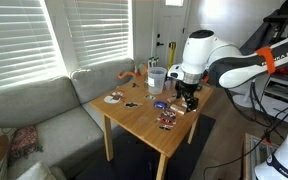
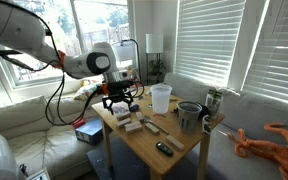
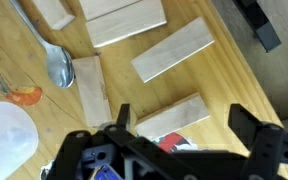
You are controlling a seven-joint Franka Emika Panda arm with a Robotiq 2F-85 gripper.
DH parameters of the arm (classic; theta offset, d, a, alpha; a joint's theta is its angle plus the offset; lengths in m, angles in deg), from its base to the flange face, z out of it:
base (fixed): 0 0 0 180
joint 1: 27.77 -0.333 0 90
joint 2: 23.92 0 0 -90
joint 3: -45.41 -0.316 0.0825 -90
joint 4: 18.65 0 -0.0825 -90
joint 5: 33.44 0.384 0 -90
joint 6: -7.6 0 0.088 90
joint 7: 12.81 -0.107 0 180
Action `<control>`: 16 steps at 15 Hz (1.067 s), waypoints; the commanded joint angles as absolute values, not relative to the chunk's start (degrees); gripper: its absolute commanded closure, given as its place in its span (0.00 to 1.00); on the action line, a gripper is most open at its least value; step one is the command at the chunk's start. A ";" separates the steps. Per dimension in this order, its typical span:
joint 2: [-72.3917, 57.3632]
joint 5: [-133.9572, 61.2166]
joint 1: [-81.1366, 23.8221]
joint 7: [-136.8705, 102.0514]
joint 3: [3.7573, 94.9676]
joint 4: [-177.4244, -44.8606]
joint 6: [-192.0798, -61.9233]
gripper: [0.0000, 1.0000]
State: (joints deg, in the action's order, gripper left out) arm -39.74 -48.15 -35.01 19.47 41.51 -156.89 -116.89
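Note:
My gripper (image 3: 181, 118) is open and hovers just above the wooden table (image 3: 234, 75). Between its fingers lies a pale wooden block (image 3: 174, 115) with a red and white item (image 3: 174, 141) partly under the gripper body. Other wooden blocks lie around: one (image 3: 172, 50) further ahead, three (image 3: 124, 18) at the top, one (image 3: 92, 88) to the left. In both exterior views the gripper (image 1: 189, 98) (image 2: 120, 97) hangs over the table's end, near the blocks (image 2: 130, 125).
A metal spoon (image 3: 60, 66) and a translucent plastic cup (image 3: 4, 140) lie left in the wrist view. On the table stand a clear cup (image 2: 161, 97), a dark pot (image 2: 189, 115), a can (image 2: 213, 101) and a black remote (image 2: 164, 148). An orange toy (image 2: 269, 140) and a sofa (image 1: 34, 110) flank the table.

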 commanded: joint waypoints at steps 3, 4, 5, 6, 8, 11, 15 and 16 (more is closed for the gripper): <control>-37.79 -41.33 -36.77 31.85 44.58 -156.85 -121.12 0.00; -37.18 -39.22 -36.91 33.62 44.86 -156.29 -119.69 0.00; -36.94 -38.32 -36.71 34.50 44.78 -156.23 -119.28 0.00; -36.78 -37.32 -36.53 35.69 44.80 -156.16 -119.08 0.00; -36.46 -37.07 -36.02 36.88 44.63 -156.18 -119.42 0.00; -36.40 -36.96 -35.86 38.47 44.67 -156.14 -120.18 0.00; -36.11 -36.95 -35.96 41.24 44.70 -155.77 -121.49 0.00; -35.87 -37.11 -35.88 41.87 44.71 -155.52 -121.69 0.00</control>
